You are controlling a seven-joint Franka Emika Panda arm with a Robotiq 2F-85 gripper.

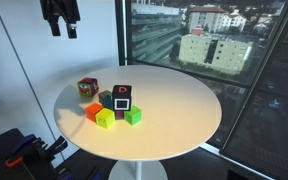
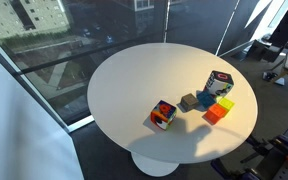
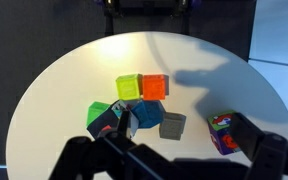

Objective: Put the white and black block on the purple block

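The white and black block [image 1: 121,97] stands higher than the other cubes in the cluster, and a strip of the purple block [image 1: 118,113] shows just under it, so it seems to rest on it. It also shows in an exterior view [image 2: 220,84] and, dark and white-framed, in the wrist view [image 3: 109,120], where the purple block is hidden. My gripper [image 1: 63,33] hangs high above the table's far left side, apart from all the blocks. Its fingers [image 3: 174,160] are spread wide, open and empty.
The round white table [image 1: 174,110] holds a blue cube [image 3: 144,113], a grey cube [image 3: 171,124], an orange cube [image 3: 154,86], a yellow cube [image 3: 129,86] and a green cube [image 3: 99,110]. A multicoloured cube with green patches [image 1: 87,89] stands apart. A window wall is behind.
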